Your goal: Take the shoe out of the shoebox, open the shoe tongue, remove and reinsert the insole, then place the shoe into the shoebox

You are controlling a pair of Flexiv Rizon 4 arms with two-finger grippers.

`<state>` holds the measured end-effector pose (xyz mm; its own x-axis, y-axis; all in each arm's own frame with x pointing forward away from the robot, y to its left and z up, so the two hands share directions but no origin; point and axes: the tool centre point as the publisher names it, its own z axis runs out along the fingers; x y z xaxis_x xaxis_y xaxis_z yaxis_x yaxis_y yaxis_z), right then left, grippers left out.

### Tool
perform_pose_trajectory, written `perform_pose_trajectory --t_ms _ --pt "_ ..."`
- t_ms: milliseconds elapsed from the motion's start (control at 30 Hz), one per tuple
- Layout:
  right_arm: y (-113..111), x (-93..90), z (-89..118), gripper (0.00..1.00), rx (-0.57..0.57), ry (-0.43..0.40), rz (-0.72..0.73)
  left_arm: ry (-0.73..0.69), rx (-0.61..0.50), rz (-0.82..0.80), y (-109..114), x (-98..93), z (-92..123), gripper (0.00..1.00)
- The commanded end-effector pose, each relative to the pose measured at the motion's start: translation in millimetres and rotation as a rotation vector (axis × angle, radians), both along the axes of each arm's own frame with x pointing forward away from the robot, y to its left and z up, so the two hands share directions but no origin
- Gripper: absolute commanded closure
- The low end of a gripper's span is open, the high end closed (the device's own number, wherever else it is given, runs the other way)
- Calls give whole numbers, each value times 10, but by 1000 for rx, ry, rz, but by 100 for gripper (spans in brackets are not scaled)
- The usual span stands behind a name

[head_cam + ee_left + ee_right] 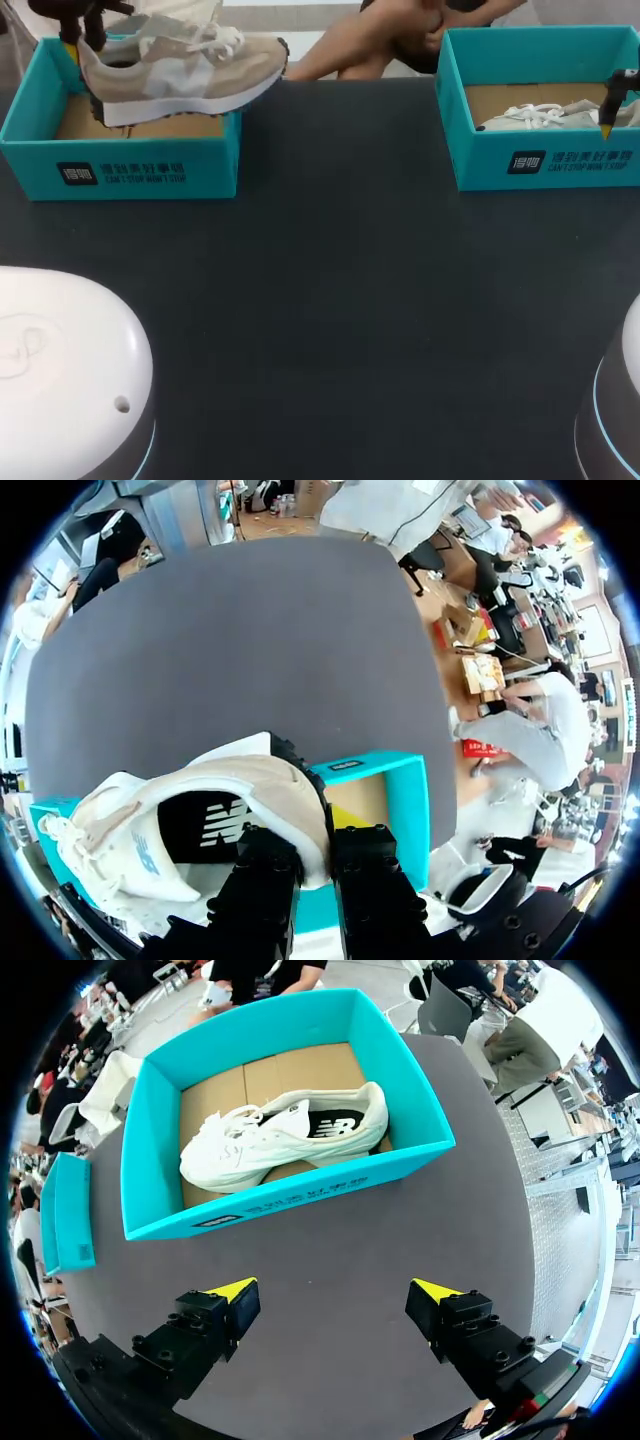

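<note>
**A:** Where was the beige shoe (180, 70) (200, 800)?

**B:** Lifted above the left shoebox (120, 170) (385, 780), off its cardboard floor. Its heel sat over the end of the box on my left arm's side, and its toe reached out past the opposite wall.

**A:** What carried it?

**B:** The left gripper (80, 40) (330, 835). It came down over the back corner of that box, and its fingers were pinched on the shoe's heel collar, one inside and one outside. In the left wrist view the box's open interior showed just under the shoe.

**A:** And the other arm?

**B:** The right gripper (607, 125) (340, 1295) was well apart from the left shoebox, across the dark table (330, 300). Its yellow tips were spread wide with nothing between them.

**A:** Anything else there?

**B:** A second shoebox (545, 160) (290, 1205), the same teal as the left one, stood along the same far edge of the table. A white shoe (530, 115) (280, 1135) sat upright inside it. The right gripper hung at that box, with the box ahead of its fingers in the right wrist view.
</note>
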<state>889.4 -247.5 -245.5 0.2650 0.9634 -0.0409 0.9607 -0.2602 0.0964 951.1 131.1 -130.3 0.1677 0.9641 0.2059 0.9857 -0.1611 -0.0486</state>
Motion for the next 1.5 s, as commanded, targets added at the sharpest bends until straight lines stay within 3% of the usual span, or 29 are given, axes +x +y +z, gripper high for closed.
perform_pose_trajectory --t_ms 33,400,1067,1233,1500 --pt "1 -7 -1 0 0 -2 -1 -180 25 -32 -245 -299 48 100" --pt "1 -7 -1 0 0 -2 -1 -181 -36 -44 -643 -685 93 100" --pt "1 -7 -1 0 0 -2 -1 -181 -36 -44 -643 -685 93 100" --pt "1 -7 -1 0 0 -2 -1 -153 10 -61 -851 -999 25 100" --pt "1 -7 -1 0 0 -2 -1 -89 -21 -103 -1270 -1461 -130 100"
